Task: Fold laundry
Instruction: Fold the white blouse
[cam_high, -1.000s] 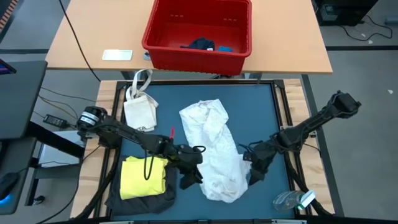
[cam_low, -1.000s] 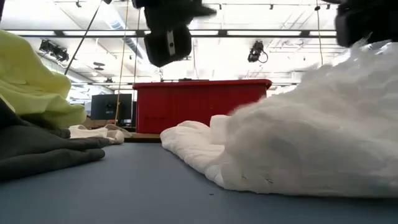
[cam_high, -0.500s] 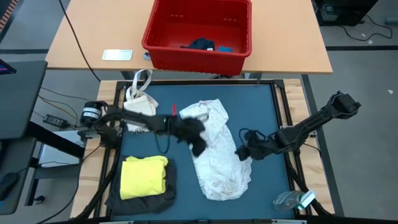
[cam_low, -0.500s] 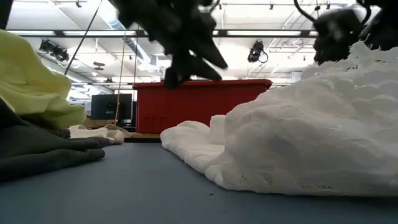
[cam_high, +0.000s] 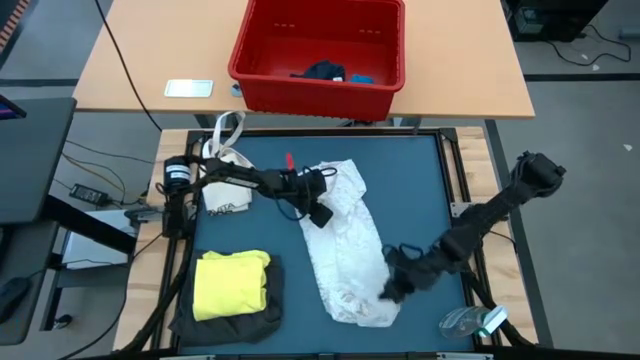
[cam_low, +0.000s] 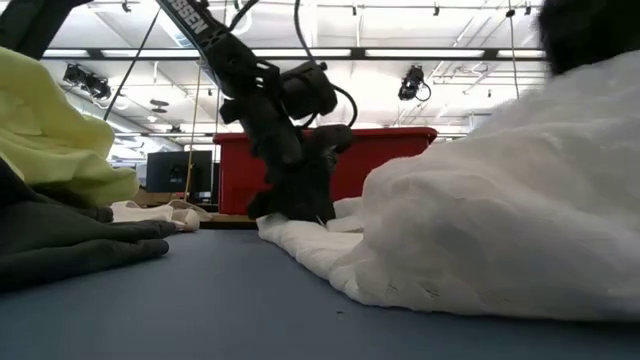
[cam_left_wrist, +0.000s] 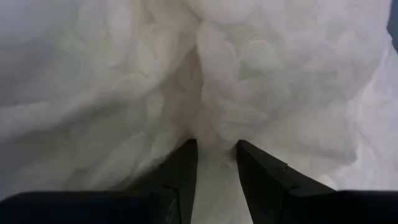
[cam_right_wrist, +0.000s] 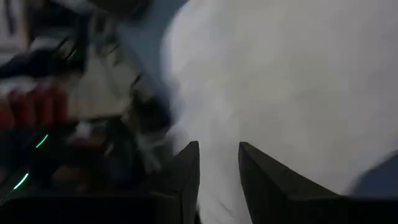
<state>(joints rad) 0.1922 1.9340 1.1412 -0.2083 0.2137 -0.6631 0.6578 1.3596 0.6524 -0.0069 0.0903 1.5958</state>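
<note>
The white cloth (cam_high: 345, 240) lies crumpled lengthwise on the blue mat, and it fills the left wrist view (cam_left_wrist: 249, 74). My left gripper (cam_high: 318, 213) is down on its far left part (cam_low: 300, 205), part open around a ridge of it. My right gripper (cam_high: 388, 288) is at the cloth's near right edge with its fingers part open (cam_right_wrist: 219, 162). The folded yellow T-shirt (cam_high: 232, 285) rests on the dark grey garment (cam_high: 225, 322) at the near left. The navy garment (cam_high: 322, 70) and the small blue piece (cam_high: 361, 77) lie in the red basket. My left gripper stands part open around a raised fold of the white cloth (cam_left_wrist: 211, 127), on the cloth's far left part. The fingers come from above, slanting in from the table's left. The cloth lies slack on the mat around them. My right gripper is over the cloth's near right edge; I cannot tell whether it touches.
The red basket (cam_high: 250, 60) stands on the wooden table beyond the mat. A small white bag with strap handles (cam_high: 225, 180) lies at the mat's far left. A clear plastic item (cam_high: 470, 322) sits at the near right corner. Bare mat shows to the right of the cloth (cam_high: 420, 190).
My left gripper has gone from the cloth's near left side toward the far edge and come down on the cloth's far left part. My right gripper went toward the far edge, then back toward the near edge beside the cloth. The cloth's near end has drawn in narrower.
</note>
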